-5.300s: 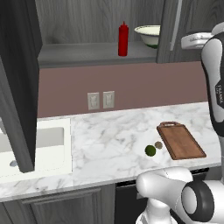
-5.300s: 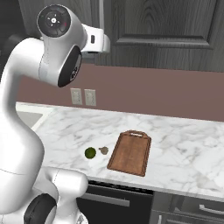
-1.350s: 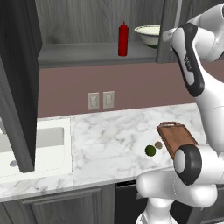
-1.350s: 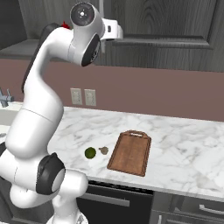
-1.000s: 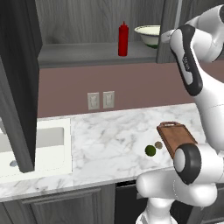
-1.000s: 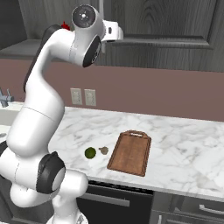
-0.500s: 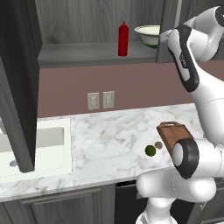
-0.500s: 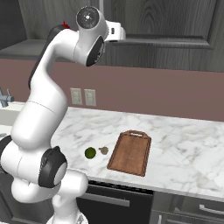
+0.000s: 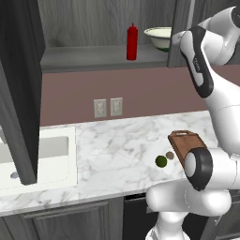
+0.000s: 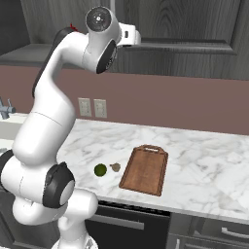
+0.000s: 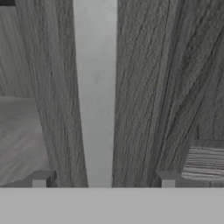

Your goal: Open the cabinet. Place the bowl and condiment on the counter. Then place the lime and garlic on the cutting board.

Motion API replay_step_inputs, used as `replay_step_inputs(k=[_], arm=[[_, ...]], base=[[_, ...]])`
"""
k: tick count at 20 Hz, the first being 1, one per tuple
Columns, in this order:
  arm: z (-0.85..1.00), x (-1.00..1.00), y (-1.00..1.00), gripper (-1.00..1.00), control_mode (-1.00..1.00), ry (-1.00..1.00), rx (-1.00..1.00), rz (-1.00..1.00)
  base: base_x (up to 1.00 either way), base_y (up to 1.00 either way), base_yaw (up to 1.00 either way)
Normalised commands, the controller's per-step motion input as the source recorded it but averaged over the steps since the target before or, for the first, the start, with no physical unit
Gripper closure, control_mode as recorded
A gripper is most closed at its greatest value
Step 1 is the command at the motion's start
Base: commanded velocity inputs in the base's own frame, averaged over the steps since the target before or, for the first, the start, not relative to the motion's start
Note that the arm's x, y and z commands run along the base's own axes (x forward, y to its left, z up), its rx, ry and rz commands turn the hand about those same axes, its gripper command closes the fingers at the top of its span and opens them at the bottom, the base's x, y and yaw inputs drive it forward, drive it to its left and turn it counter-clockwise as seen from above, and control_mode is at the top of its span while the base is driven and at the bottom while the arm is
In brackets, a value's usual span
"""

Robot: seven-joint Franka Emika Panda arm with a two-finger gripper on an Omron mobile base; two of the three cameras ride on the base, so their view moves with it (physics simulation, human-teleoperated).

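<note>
My gripper (image 11: 103, 179) is open against the cabinet's right door (image 10: 185, 24), its fingertips (image 11: 40, 178) apart on either side of the slim metal bar handle (image 11: 96, 87) without touching it. On the open shelf stand the red condiment bottle (image 9: 132, 42) and the cream bowl (image 9: 158, 37), which is partly behind the door's edge. Down on the marble counter (image 9: 117, 150) the green lime (image 10: 100, 169) and the tan garlic (image 10: 115, 167) lie side by side, just left of the wooden cutting board (image 10: 145, 169).
The cabinet's left door (image 9: 18, 84) hangs swung open over the sink (image 9: 28, 154). Two wall outlets (image 9: 108, 107) sit on the mauve backsplash. My own arm stands between the left base camera and the cutting board (image 9: 185, 143).
The hand has eased up to the right door's handle and the jaws have narrowed slightly around it. Nothing on the shelf or counter has moved.
</note>
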Motion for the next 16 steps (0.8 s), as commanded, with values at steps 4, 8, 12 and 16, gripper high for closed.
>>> replay_step_inputs(k=[4,8,12,16], arm=[[-0.02,0.3,0.12,1.0,-1.0,0.02,0.0,0.0],[-0.01,0.4,0.17,1.0,-1.0,0.03,0.0,0.0],[0.0,0.15,0.0,1.0,-1.0,0.0,0.0,0.0],[0.0,0.09,0.02,1.0,-1.0,0.0,0.0,0.0]], base=[[0.0,0.0,0.0],[0.0,0.0,0.0],[0.0,0.0,0.0],[0.0,0.0,0.0]])
